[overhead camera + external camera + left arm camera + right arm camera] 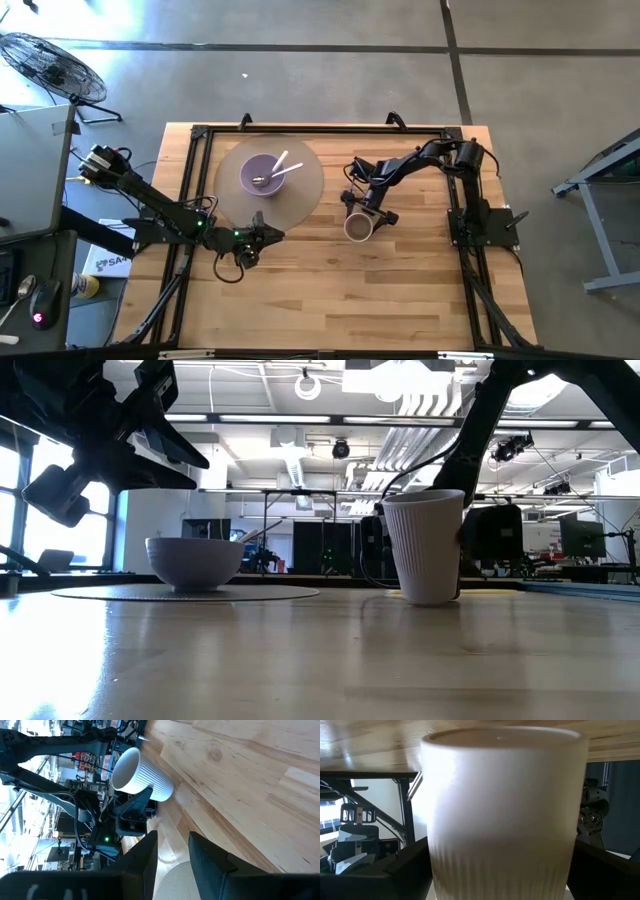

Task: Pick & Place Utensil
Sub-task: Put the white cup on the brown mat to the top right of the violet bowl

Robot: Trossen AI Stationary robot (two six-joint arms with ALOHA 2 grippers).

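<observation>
Up on the round grey mat (300, 195), the lavender ceramic bowl (263, 174) holds two utensils: a white plastic utensil (283, 164) leaning on the rim, and a metal spoon (262, 180) lying down in the bowl. That's where the utensils are, well apart from both grippers. The white ribbed paper cup (358, 227) stands upright on the wooden table (400, 290), and from above its inside looks bare.

The low view hides the bowl's contents behind the bowl wall, except for the handles sticking out above the rim. The low view does confirm the cup is standing on the table.

Right gripper (366, 213) has the cup between its fingers; the right wrist view is filled with the cup wall, dark fingers (605, 870) on either side of it, clamped on it.

Left gripper (272, 236) hovers beside the mat's edge, fingers (145, 855) slightly apart, nothing between them.
</observation>
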